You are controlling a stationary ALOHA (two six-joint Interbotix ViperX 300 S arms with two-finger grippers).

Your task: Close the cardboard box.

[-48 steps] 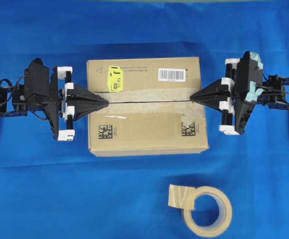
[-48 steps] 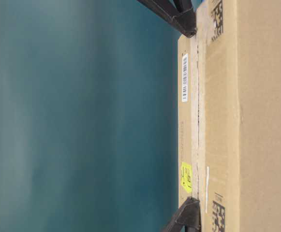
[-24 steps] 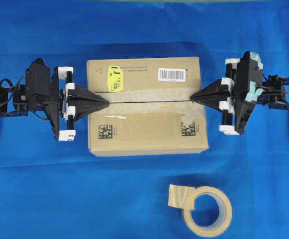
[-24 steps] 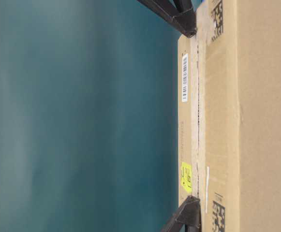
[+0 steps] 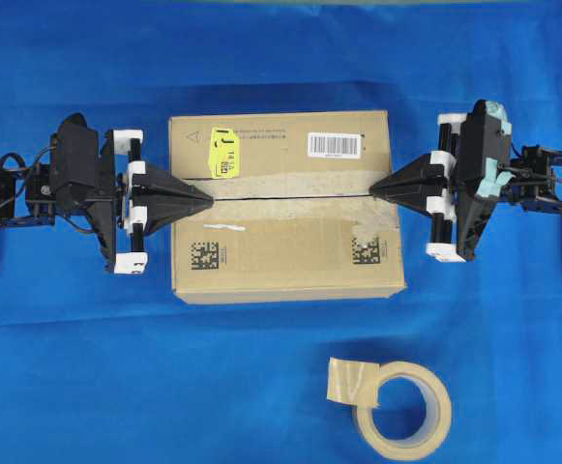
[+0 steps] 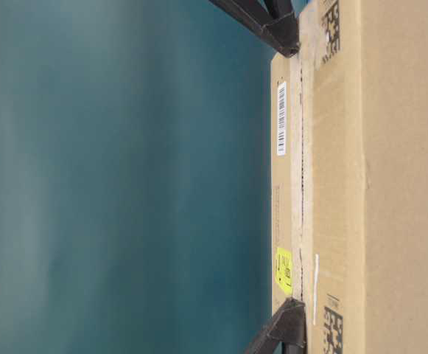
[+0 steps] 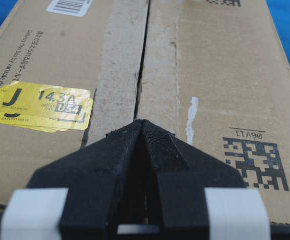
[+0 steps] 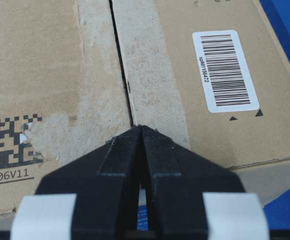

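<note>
Nothing has moved since the earlier frames. Cardboard box (image 5: 285, 205) sits mid-frame on the blue table (image 5: 116, 367), flaps down, seam running left-right. Left end effector (image 5: 206, 201) and right end effector (image 5: 372, 188) rest pinched shut, empty, on opposite seam ends, equally near. Tape roll (image 5: 397, 406) lower right.

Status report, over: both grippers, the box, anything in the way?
Left gripper, right gripper shut, at seam ends. Cardboard box flaps down. Tape roll off to the side.

My overhead view is bright, evenly lit and sharp. My table-level view is rotated sideways, its teal background blurred. My wrist views show soft shadows.
</note>
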